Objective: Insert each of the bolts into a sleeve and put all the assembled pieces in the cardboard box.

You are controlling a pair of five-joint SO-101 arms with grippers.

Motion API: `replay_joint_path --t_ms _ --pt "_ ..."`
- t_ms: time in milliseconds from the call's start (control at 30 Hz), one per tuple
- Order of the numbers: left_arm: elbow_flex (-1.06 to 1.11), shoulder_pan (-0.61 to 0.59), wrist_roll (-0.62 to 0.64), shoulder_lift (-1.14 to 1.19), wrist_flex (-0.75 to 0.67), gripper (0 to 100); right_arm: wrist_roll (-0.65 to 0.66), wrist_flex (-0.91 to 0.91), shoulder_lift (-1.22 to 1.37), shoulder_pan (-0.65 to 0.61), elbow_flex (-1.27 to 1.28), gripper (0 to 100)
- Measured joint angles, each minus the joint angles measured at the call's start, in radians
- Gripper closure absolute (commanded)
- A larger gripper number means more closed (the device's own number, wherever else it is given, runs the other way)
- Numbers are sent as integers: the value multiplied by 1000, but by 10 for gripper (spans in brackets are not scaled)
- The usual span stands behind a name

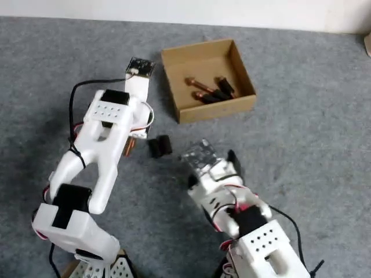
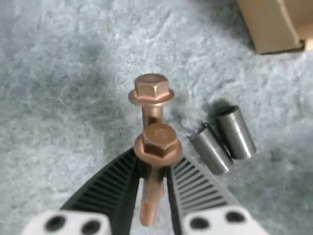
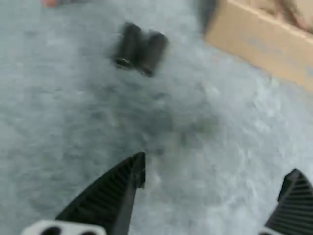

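Observation:
My left gripper (image 2: 154, 159) is shut on the shank of a copper bolt (image 2: 157, 143), its hex head pointing away from the wrist. A second copper bolt (image 2: 152, 92) lies on the carpet just beyond it. Two dark sleeves (image 2: 222, 139) lie side by side close to these bolts; from above the sleeves (image 1: 159, 146) sit between the two arms. My right gripper (image 3: 215, 171) hangs open over bare carpet, short of the sleeves (image 3: 141, 47). The cardboard box (image 1: 214, 109) stands at the back with several assembled pieces (image 1: 210, 90) inside.
Grey carpet covers the whole table. The left arm's white body (image 1: 98, 156) stretches over the left side, and the right arm (image 1: 243, 226) rises from the front right. A corner of the box (image 2: 274, 24) lies beyond the sleeves, and the box wall (image 3: 264, 41) faces my right gripper.

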Motion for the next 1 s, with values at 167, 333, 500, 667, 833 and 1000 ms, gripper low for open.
replay_joint_path --t_ms 167,333,500,667,833,1000 --pt "0 -106 66 0 -9 995 0 2 183 -54 -181 612" --pt "0 -195 155 0 -14 995 -95 -38 532 -64 -400 612" --pt "0 -204 161 0 -52 995 -170 -129 848 -132 -549 612" --pt "2 -210 161 0 -98 995 -235 -213 1054 -157 -658 612" --pt "5 -239 161 0 -130 995 -249 -302 1201 -161 -726 612" --pt "5 -242 161 0 -137 995 -249 -351 1300 -161 -779 612"
